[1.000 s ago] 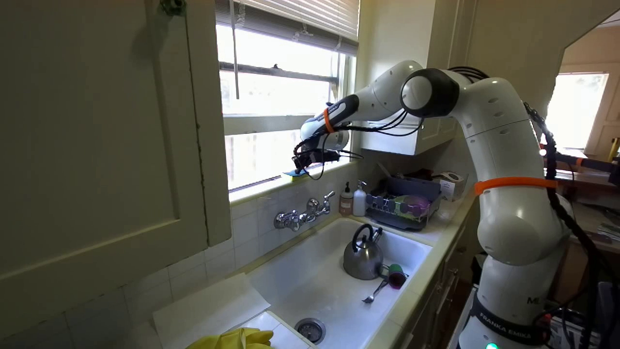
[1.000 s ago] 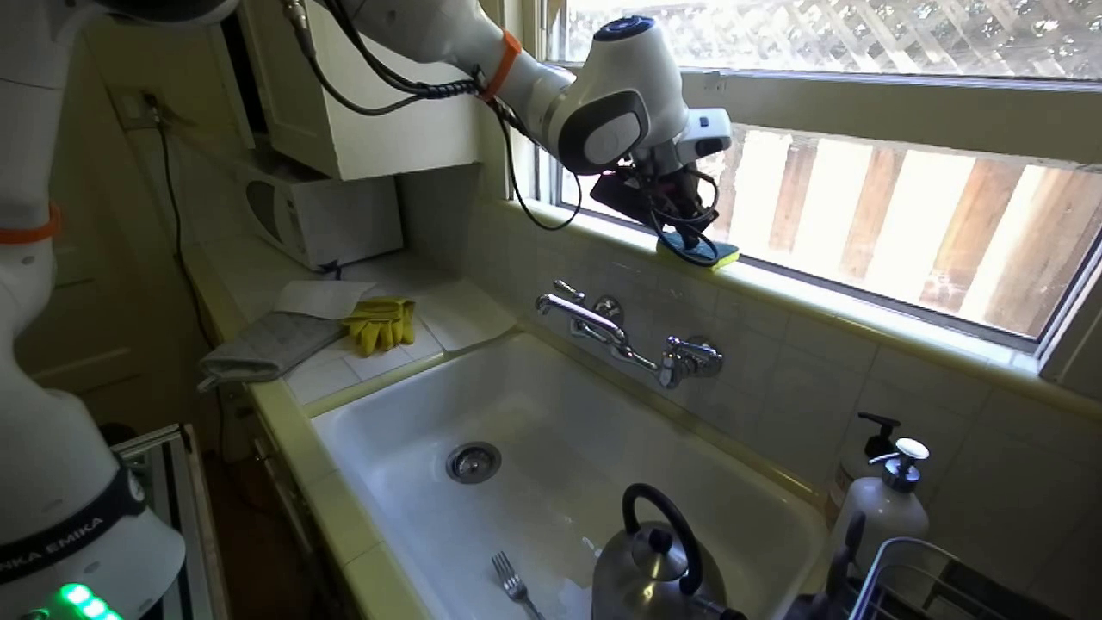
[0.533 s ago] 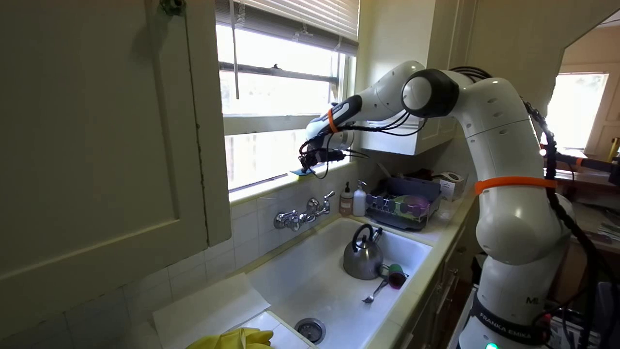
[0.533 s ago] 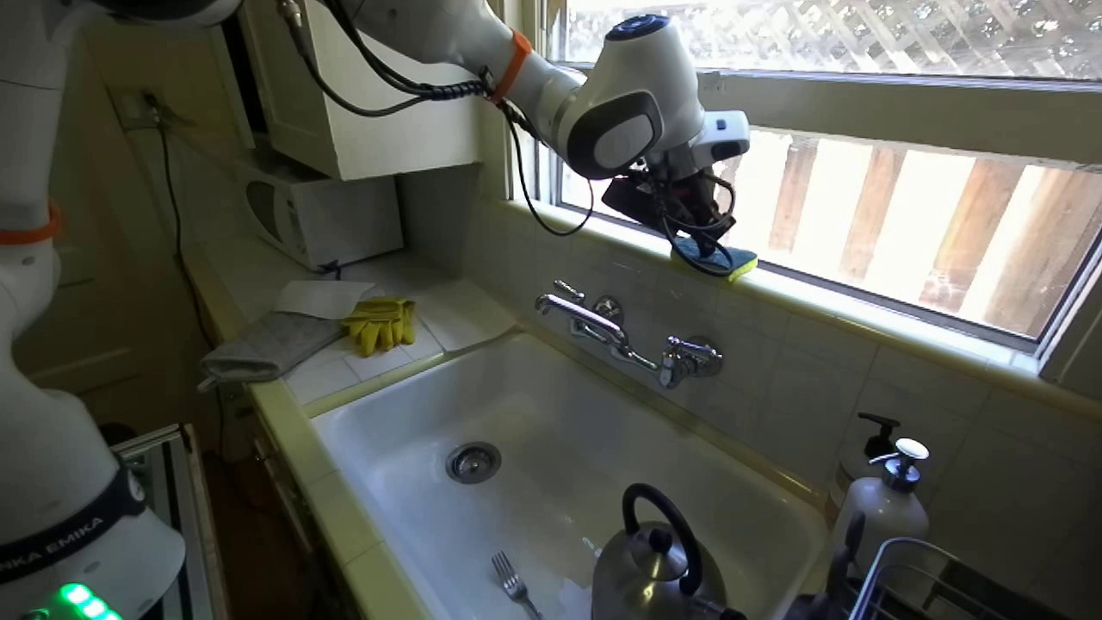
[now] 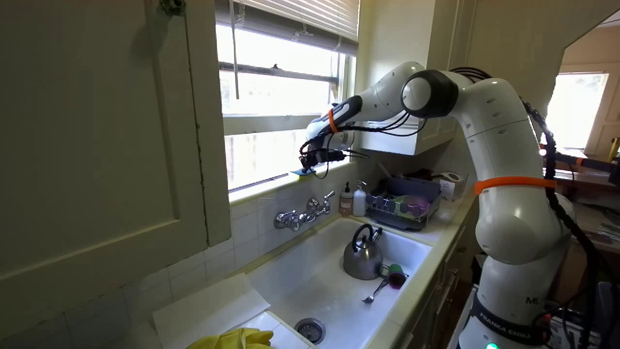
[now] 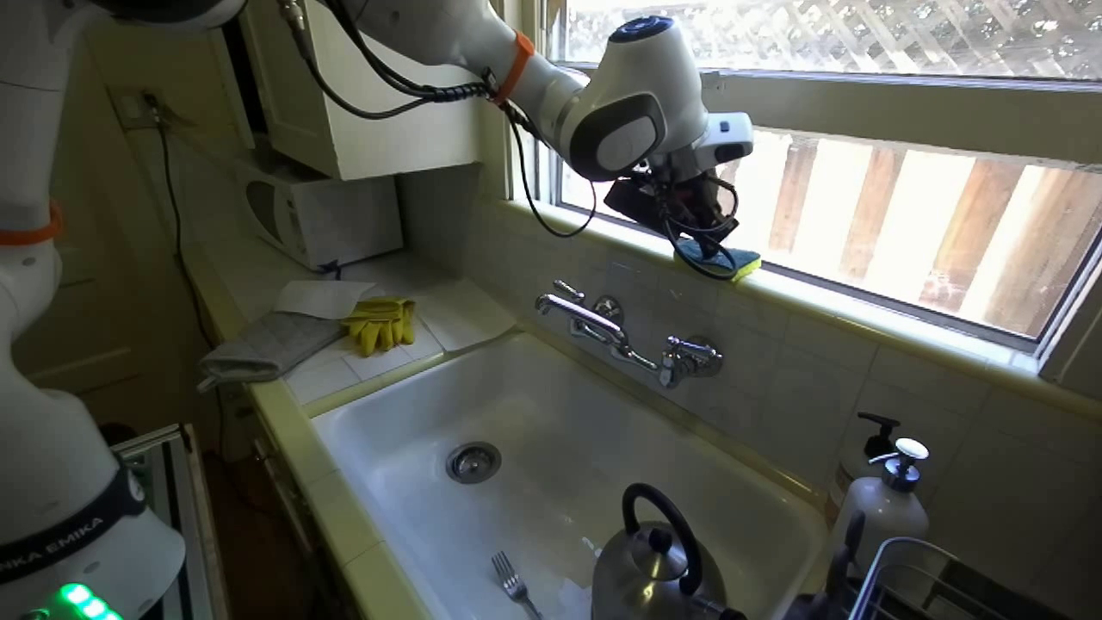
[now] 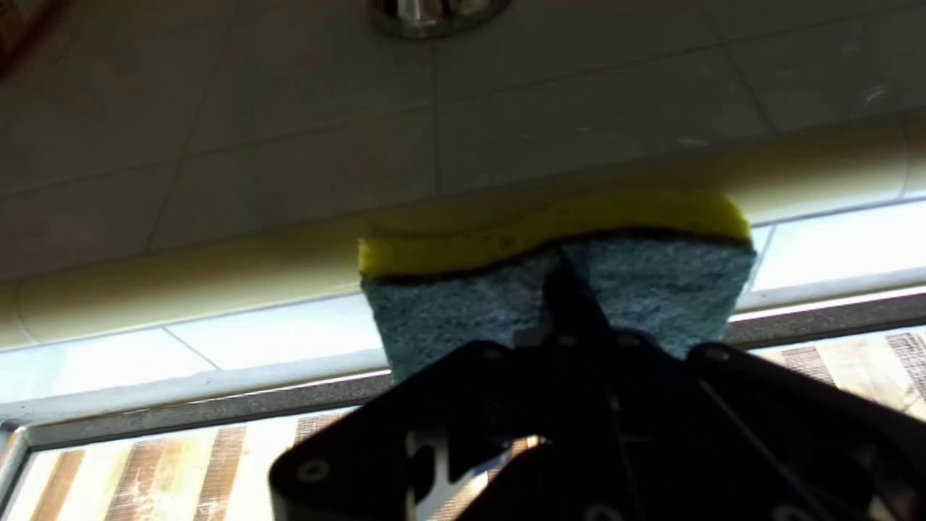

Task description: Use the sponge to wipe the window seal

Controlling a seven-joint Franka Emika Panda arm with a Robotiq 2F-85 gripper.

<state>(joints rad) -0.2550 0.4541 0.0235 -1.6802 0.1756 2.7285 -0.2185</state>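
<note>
- Kitchen sink below, bright window behind, all the action squeezed in between.
- Window sill is white tile with visible joints and a rounded pale-yellow lip. Glare washes it out, so no clue how dirty it is.
- Sponge lies right across it, blue-grey scouring side up, yellow foam down, front edge over the lip. Looks kinda bowed, not flat.
- Gripper has its fingers together, tips down on the scouring side. Can't tell if they pinch a bit of it or just press.
- What bugs me: contact looks like one small spot near the front edge, so a sideways drag could spin the sponge or leave the fingers skating over it.
- Also, pull too far toward the room and it probably rolls off that lip, down past the faucet.
</note>
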